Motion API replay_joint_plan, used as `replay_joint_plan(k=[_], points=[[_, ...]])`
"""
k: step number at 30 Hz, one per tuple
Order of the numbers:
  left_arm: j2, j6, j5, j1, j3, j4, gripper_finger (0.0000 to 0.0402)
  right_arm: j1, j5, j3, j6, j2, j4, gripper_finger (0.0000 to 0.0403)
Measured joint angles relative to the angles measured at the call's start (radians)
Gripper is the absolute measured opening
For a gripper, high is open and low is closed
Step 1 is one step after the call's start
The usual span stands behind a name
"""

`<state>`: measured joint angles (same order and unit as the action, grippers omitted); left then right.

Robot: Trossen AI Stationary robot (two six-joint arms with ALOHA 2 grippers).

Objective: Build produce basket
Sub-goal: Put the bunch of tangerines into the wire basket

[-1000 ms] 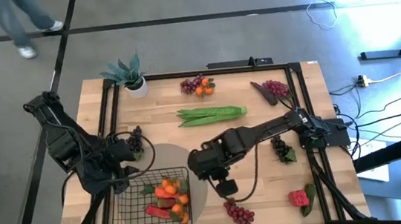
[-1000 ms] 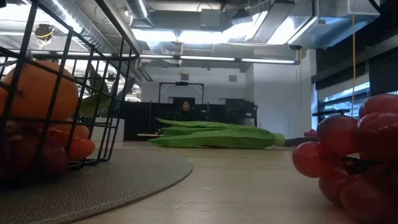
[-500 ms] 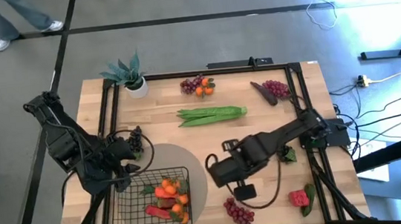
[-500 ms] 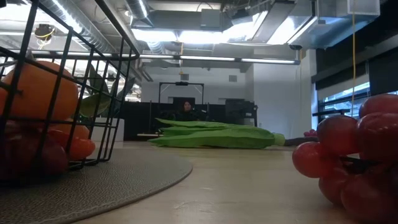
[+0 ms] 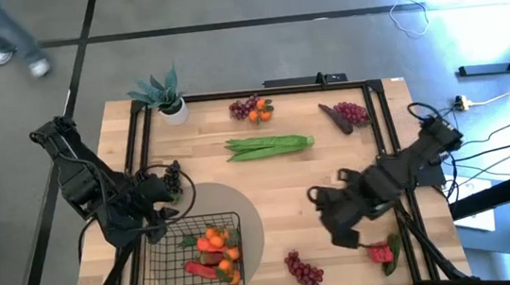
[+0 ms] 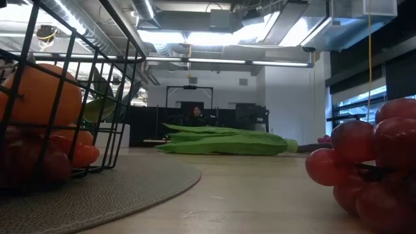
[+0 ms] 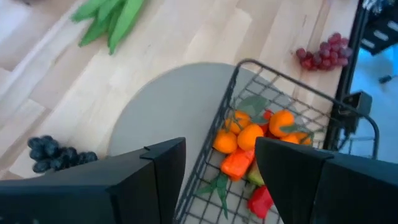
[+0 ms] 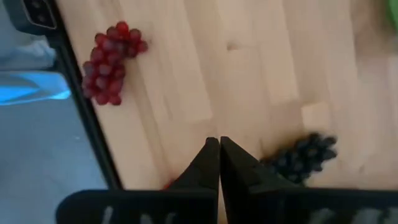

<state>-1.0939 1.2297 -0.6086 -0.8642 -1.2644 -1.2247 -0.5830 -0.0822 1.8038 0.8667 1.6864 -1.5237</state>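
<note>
Basket: the basket (image 5: 194,255) sits at the lower left of the high view, on the round grey mat (image 5: 249,221); it holds tangerines (image 5: 216,239) and red pieces.
Produce outside: green bean pods (image 5: 270,145) lie at centre top, a red grape bunch (image 5: 304,270) at lower centre, a strawberry (image 5: 382,252) at lower right, a dark grape bunch (image 8: 303,158) near the right arm.
Right gripper: the right gripper (image 8: 219,163) hangs over bare wood at lower right of the high view, fingers pressed together, holding nothing.
Left gripper: the left gripper (image 7: 221,163) waits above the basket's upper left corner, fingers spread, empty.
Handling: the toy produce looks light and hard-skinned. Grape bunches are lumpy and may roll, so pinch across the widest cluster; take the bean pods across their middle.
Risk: rounded pieces could slip from the fingers.
</note>
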Motion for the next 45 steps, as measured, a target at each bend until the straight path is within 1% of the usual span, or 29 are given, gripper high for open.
replay_joint_plan(k=[4,8,11,13,16,22,24,27,30,32,34,36,38,41,45], points=[[0.0,-0.037,-0.016,0.007,0.0,-0.001,0.0181,-0.074,0.011,-0.078,0.075,-0.067,0.069,0.0],[-0.015,-0.06,-0.015,0.04,0.0,0.0,0.0181,-0.139,0.083,-0.156,0.135,-0.108,0.128,0.0],[-0.018,-0.061,-0.016,0.056,0.0,0.002,0.0181,-0.167,0.137,-0.182,0.202,-0.112,0.152,0.0],[-0.02,-0.061,-0.015,0.063,0.0,0.003,0.0181,-0.178,0.151,-0.191,0.204,-0.112,0.157,0.0],[-0.019,-0.061,-0.015,0.091,0.0,0.004,0.0181,-0.178,0.095,-0.192,0.202,-0.112,0.156,0.0],[-0.026,-0.055,-0.017,0.209,0.0,0.008,0.0181,-0.126,-0.152,-0.179,0.202,-0.113,0.143,0.0],[-0.024,-0.066,-0.018,0.251,0.0,0.007,0.0181,-0.084,-0.189,-0.179,0.195,-0.113,0.144,0.0],[-0.024,-0.106,-0.018,0.317,0.0,0.008,0.0181,0.012,-0.192,-0.179,0.11,-0.113,0.146,0.0],[-0.024,-0.111,-0.019,0.378,0.0,0.008,0.0181,0.124,-0.185,-0.179,-0.045,-0.113,0.173,0.0],[-0.024,-0.111,-0.019,0.41,0.0,0.008,0.0181,0.21,-0.153,-0.179,-0.179,-0.113,0.219,0.0],[-0.024,-0.113,-0.019,0.432,0.0,0.008,0.0181,0.301,-0.127,-0.179,-0.309,-0.112,0.283,0.0],[-0.024,-0.113,-0.019,0.448,0.0,0.007,0.0181,0.391,-0.124,-0.179,-0.417,-0.112,0.356,0.0],[-0.024,-0.113,-0.018,0.459,0.0,0.007,0.0181,0.483,-0.079,-0.179,-0.518,-0.112,0.421,0.0],[-0.024,-0.113,-0.019,0.471,0.0,0.007,0.0181,0.611,0.036,-0.179,-0.65,-0.099,0.532,0.0],[-0.025,-0.142,-0.019,0.497,0.0,0.007,0.0181,0.759,0.171,-0.179,-0.72,-0.046,0.643,0.0]])
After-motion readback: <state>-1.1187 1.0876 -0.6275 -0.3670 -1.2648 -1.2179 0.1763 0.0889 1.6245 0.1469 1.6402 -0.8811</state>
